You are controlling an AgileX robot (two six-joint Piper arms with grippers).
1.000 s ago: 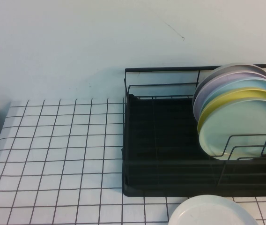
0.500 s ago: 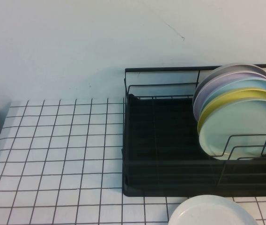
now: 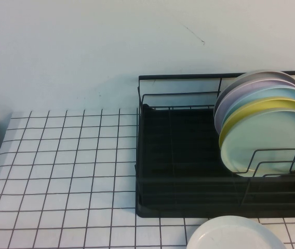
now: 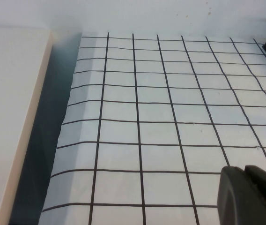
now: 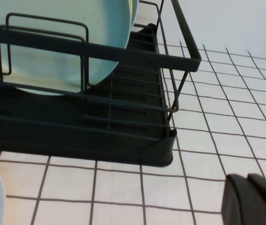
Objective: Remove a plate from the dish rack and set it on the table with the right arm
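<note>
The pale mint-green plate (image 3: 269, 140) stands upright at the front of a row of plates in the black wire dish rack (image 3: 178, 155), at the rack's right end. The right wrist view shows its lower part (image 5: 53, 65) behind the rack's (image 5: 123, 131) wires. My right gripper (image 5: 247, 177) is shut and empty, low over the gridded table (image 5: 226, 117) outside the rack's corner. My left gripper (image 4: 245, 168) is shut and empty over the table (image 4: 161, 117), far left of the rack. Neither gripper shows in the high view.
Behind the mint plate stand a yellow plate (image 3: 262, 106), a light blue plate (image 3: 272, 93) and a lavender plate (image 3: 241, 91). A white plate (image 3: 236, 233) lies flat on the table in front of the rack. A cream board (image 4: 11, 117) borders the table's left edge.
</note>
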